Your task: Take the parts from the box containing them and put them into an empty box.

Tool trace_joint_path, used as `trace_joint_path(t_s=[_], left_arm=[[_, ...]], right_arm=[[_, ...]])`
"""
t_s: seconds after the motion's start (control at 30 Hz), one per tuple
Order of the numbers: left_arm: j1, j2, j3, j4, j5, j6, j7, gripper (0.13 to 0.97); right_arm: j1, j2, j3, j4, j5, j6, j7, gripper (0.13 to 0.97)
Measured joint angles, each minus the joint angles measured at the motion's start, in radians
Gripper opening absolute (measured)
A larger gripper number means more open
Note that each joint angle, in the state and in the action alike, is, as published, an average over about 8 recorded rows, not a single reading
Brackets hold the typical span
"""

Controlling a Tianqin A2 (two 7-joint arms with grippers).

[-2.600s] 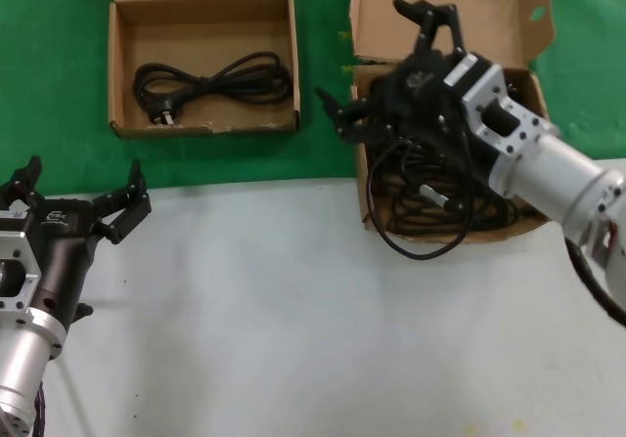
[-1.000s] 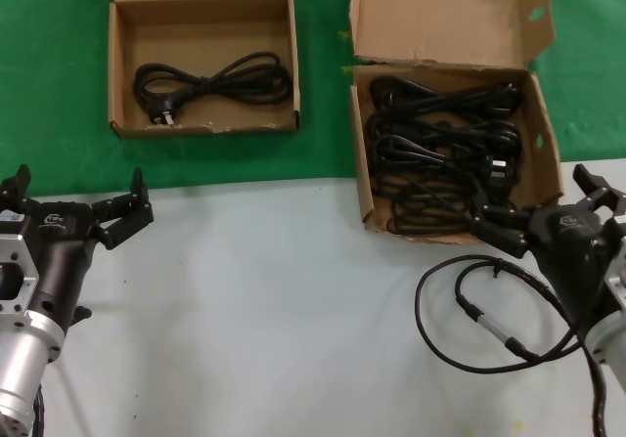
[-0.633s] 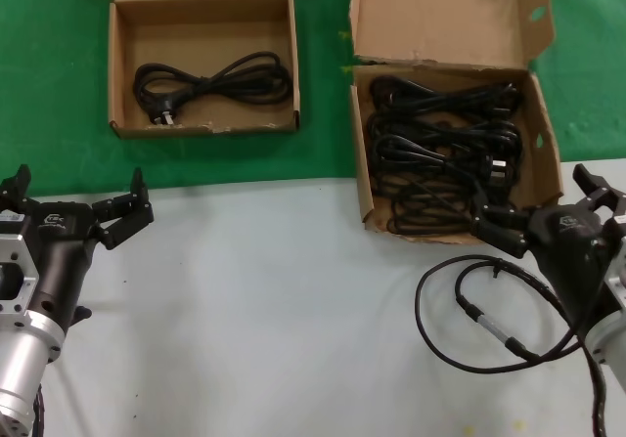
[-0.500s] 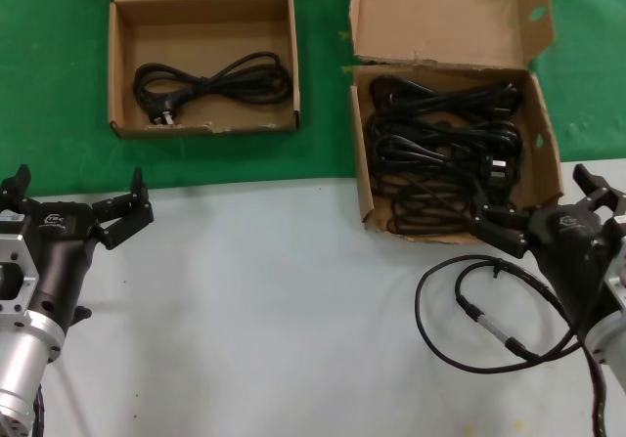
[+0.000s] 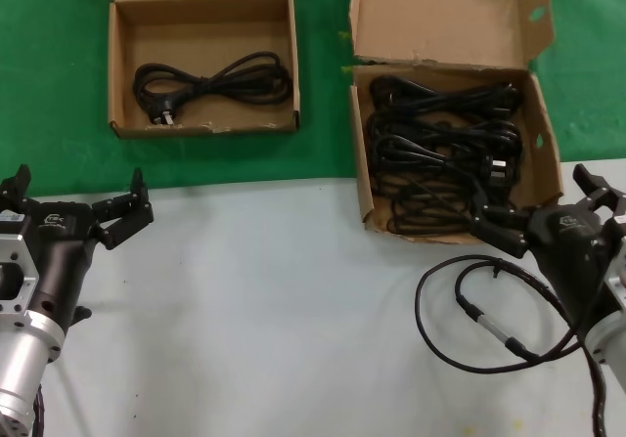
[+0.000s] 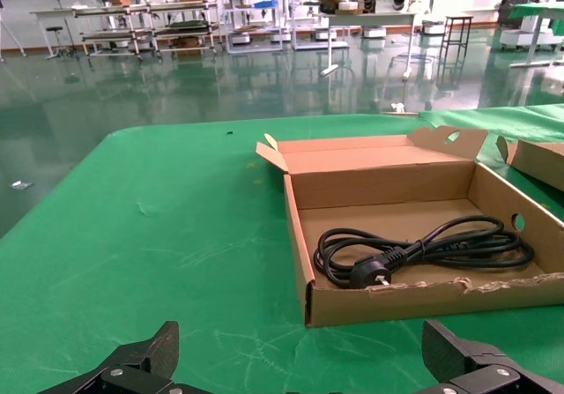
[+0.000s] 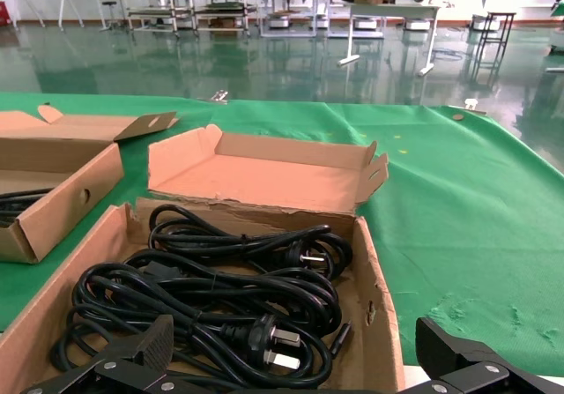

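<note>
On green mat, parts (image 5: 442, 149) just beyond right gripper (image 5: 548, 207) (open).

Two robot arms with silver metal cylindrical forearms, matte black wrist housings bearing small white logos, left gripper (image 5: 76, 199) and right gripper (image 5: 548, 207) with black angular pronged fingers, thin black cable (image 5: 469, 310) with silver inline connector looping from right arm

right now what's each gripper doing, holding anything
Left gripper: open, holding nothing, parked at the table's near left.
Right gripper: open, holding nothing, just before the full box.
</note>
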State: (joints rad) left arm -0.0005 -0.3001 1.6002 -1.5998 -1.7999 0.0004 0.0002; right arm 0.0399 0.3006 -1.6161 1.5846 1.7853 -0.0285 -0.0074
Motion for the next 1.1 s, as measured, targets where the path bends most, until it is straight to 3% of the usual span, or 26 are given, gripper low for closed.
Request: trace_joint_path(t_s=[1.1], left_arm=[[0.000, 0.000, 0.000, 0.000, 0.000, 0.000, 0.000, 0.966]], right_arm=[[0.000, 0.000, 0.000, 0.000, 0.000, 0.000, 0.000, 0.966]])
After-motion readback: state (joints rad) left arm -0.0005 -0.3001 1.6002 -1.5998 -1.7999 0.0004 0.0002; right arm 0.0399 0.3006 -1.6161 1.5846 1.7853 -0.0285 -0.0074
